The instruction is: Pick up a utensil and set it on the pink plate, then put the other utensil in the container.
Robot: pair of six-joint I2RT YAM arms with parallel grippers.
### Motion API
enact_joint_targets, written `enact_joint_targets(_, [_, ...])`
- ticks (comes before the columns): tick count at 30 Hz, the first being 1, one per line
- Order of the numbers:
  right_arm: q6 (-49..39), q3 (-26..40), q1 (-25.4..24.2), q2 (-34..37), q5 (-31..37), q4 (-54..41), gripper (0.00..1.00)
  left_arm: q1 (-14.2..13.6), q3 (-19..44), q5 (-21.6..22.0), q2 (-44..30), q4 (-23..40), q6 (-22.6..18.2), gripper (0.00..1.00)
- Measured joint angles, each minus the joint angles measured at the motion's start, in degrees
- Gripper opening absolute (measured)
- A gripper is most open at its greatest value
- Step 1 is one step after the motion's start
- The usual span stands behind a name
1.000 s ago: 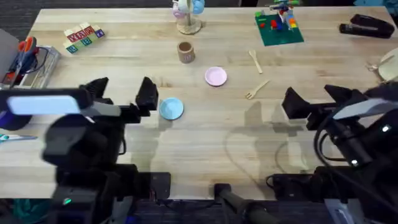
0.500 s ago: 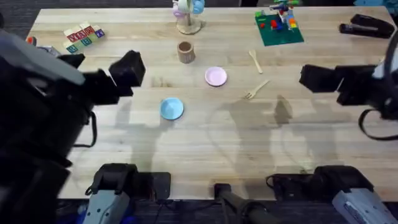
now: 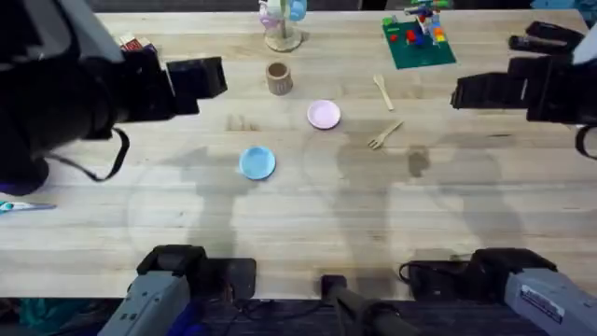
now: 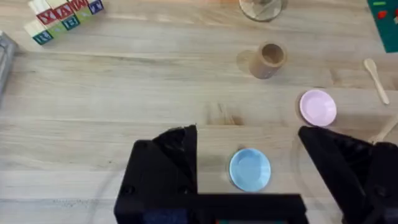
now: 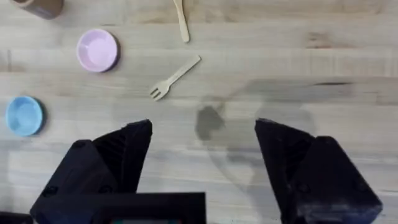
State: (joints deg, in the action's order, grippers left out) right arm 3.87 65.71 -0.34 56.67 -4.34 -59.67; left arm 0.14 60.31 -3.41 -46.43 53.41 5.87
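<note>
The wooden fork (image 3: 384, 134) lies flat right of centre, and the wooden spoon (image 3: 383, 91) lies just behind it. The pink plate (image 3: 324, 115) sits bare at mid-table, with the tan container (image 3: 278, 78) upright behind it to the left. My left gripper (image 3: 194, 78) hangs high over the left side, open and holding nothing. My right gripper (image 3: 481, 91) hangs high at the right, also open with nothing in it. The right wrist view looks down on the fork (image 5: 174, 78), spoon (image 5: 181, 22) and pink plate (image 5: 97, 50) past the right gripper (image 5: 205, 162). The left gripper (image 4: 249, 168) frames the table far below.
A light-blue plate (image 3: 257, 162) lies in front of the pink one. Along the back stand alphabet blocks (image 3: 135, 44), a pastel cup stand (image 3: 283, 23), a green brick plate (image 3: 418, 37) and a black stapler (image 3: 546, 35). Scissors (image 3: 23, 207) lie at the left edge.
Both arms have risen and swung toward the back: the left one from beside the blue plate to the upper left, the right one to the upper right. Nothing on the table moved.
</note>
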Motion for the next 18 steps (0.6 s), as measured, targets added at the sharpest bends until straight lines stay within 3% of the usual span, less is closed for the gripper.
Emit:
enact_joint_targets(9, [2.0,1.0,0.0,2.6,0.0,0.8,0.995,0.0,2.8,-0.3,-6.1,1.5,0.2,0.993])
enact_joint_targets(11, [5.0,1.0,0.0,2.6,0.0,0.1,0.994,0.0,2.8,-0.3,-6.1,1.3,0.2,0.993])
enact_joint_targets(12, [11.7,1.0,0.0,2.6,0.0,-2.6,0.995,0.0,2.8,-0.3,-6.1,1.0,0.2,0.993])
enact_joint_targets(18, [19.8,1.0,0.1,2.7,-1.3,-1.7,0.996,0.0,2.8,-0.3,-6.1,0.8,0.2,0.992])
